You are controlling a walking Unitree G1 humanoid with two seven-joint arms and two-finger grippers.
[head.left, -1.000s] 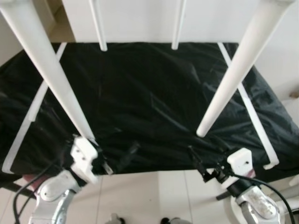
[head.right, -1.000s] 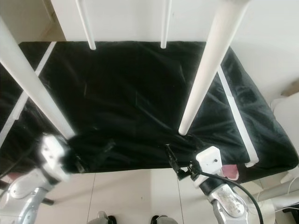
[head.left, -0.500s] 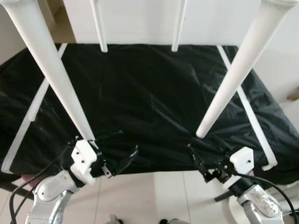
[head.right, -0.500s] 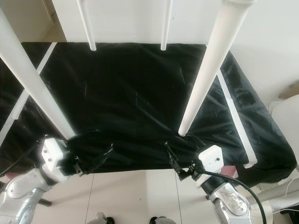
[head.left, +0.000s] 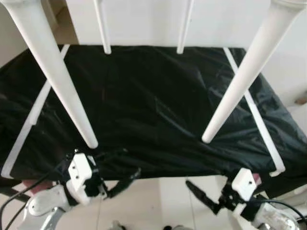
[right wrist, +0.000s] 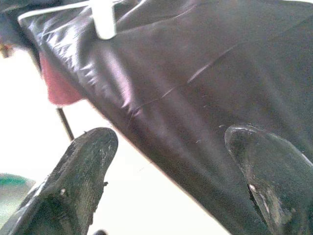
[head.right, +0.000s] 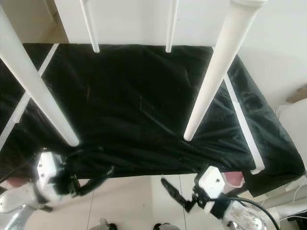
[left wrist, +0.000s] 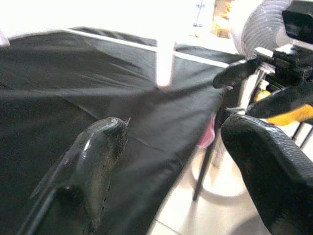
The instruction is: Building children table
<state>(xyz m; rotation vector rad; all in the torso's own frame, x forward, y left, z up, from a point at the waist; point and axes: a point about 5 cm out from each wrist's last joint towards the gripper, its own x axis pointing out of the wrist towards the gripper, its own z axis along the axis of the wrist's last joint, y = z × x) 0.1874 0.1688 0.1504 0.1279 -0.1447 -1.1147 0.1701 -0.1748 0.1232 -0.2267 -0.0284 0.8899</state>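
Observation:
Four white table legs stand with their thin tips on a black cloth [head.left: 153, 100]: a near left leg [head.left: 57, 76], a near right leg [head.left: 240, 81], and two far legs [head.left: 102, 28] [head.left: 183, 28]. Above the cloth's front edge, my left gripper [head.left: 121, 166] is open with nothing between its fingers [left wrist: 98, 156], just short of the near left leg's tip. My right gripper [head.left: 205, 199] is open too and holds nothing; it hangs over the floor, below and in front of the near right leg's tip. Its fingers [right wrist: 83, 166] point at the cloth's edge.
White straps run along the cloth at the left [head.left: 31, 117] and right [head.left: 259, 120]. Pale tiled floor [head.left: 160, 196] lies in front of the cloth's edge. Something pink [left wrist: 208, 134] hangs under the cloth's right corner, and a white fan [left wrist: 259, 24] stands beyond it.
Both grippers have drawn back from the cloth toward me and lower. The right one has left the cloth's edge and is now over the floor. The legs have not moved.

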